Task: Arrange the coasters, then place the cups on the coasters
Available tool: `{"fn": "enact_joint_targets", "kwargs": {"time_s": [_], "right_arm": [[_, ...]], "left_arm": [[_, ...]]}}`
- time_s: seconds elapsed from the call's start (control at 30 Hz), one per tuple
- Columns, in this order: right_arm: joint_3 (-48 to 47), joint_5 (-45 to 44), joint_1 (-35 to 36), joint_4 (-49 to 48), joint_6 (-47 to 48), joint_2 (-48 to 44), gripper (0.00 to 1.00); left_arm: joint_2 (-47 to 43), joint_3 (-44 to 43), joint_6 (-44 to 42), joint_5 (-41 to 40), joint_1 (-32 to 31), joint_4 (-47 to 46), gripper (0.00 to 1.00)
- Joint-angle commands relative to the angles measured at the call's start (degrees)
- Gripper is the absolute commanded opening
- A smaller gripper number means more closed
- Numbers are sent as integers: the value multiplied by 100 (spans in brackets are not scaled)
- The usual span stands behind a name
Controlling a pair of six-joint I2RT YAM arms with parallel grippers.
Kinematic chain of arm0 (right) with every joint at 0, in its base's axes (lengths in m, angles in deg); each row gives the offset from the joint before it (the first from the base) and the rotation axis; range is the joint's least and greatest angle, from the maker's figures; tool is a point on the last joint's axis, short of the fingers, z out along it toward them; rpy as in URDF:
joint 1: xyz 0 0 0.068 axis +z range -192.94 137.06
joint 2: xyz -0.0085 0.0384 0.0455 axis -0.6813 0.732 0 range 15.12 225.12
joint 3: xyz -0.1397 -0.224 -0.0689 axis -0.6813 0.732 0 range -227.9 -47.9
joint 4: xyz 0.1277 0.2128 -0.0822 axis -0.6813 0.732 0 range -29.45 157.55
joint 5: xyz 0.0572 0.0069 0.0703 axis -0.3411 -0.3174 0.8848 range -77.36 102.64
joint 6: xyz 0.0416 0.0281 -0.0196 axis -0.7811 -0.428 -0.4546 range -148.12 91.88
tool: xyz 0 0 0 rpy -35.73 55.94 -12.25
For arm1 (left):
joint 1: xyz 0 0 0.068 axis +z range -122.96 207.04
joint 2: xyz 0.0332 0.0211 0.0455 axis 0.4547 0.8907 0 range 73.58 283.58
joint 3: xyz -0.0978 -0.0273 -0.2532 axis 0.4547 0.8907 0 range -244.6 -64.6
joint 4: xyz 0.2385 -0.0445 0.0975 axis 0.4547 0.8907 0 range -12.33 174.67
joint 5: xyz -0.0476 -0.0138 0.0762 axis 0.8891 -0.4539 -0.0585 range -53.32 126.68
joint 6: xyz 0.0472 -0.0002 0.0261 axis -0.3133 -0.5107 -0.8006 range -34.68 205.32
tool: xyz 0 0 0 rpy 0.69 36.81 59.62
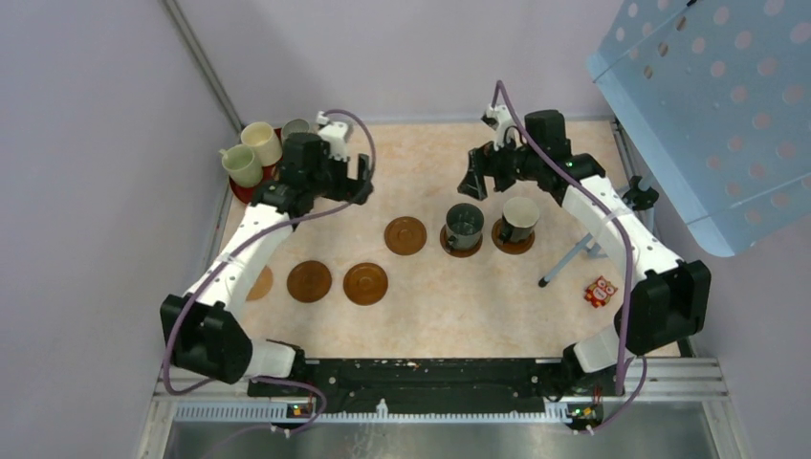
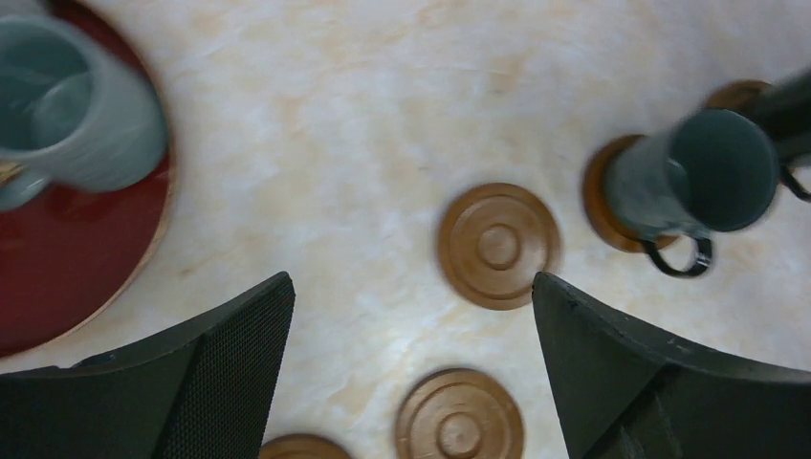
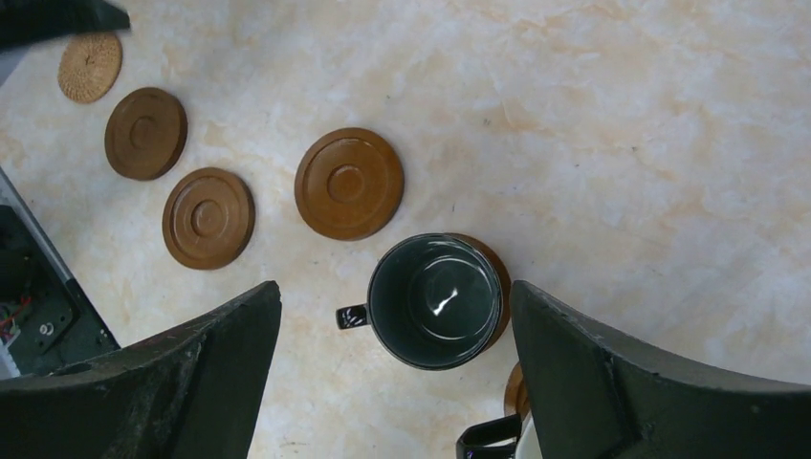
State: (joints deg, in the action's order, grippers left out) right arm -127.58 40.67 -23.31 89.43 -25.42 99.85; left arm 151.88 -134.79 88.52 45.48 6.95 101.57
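Note:
Three brown coasters lie bare in a curved row [image 1: 405, 235] [image 1: 365, 283] [image 1: 309, 281], and a lighter tan coaster [image 1: 260, 283] is partly hidden under my left arm. A dark green cup [image 1: 464, 227] and a cream-lined dark cup [image 1: 519, 220] each stand on a coaster. Three more cups, cream [image 1: 260, 142], pale green [image 1: 241, 164] and grey [image 1: 295, 126], stand on the red tray [image 1: 251, 191]. My left gripper [image 1: 361, 182] [image 2: 411, 316] hovers open and empty beside the tray. My right gripper [image 1: 475, 177] [image 3: 394, 292] hangs open and empty above the dark green cup [image 3: 435, 299].
A blue perforated panel [image 1: 708, 115] on a thin stand fills the back right. A small red-and-white packet [image 1: 601, 291] lies at the right edge of the table. Purple walls close in the left and back sides.

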Motion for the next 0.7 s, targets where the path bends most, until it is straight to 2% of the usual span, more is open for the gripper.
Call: {"fn": "enact_joint_targets", "kwargs": {"time_s": [0.0,0.1,0.23,0.33,0.43,0.53,0.67], "right_arm": [[-160,317,-52,48,317,23,88],[-81,474,-51,99,464,-11,88],[40,786,-56,181,676,-80,88],[213,947,-53,131,744,-161,88],[351,1030,-54,88,775,-226,88],[468,1124,-52,40,789,-280,88],[609,1137,-51,-4,815,-357,88]], "left_arm": [[-178,-263,-276,343,1290,476,99],[-131,-277,-1025,1081,2347,454,99],[379,-624,-2135,1614,3227,627,99],[1001,-1092,-2354,2015,3881,602,99],[1596,-1660,-2205,1959,4177,398,99],[2201,-2263,-1986,1561,4213,250,98],[2765,-2770,-1696,1469,4231,-177,98]]}}
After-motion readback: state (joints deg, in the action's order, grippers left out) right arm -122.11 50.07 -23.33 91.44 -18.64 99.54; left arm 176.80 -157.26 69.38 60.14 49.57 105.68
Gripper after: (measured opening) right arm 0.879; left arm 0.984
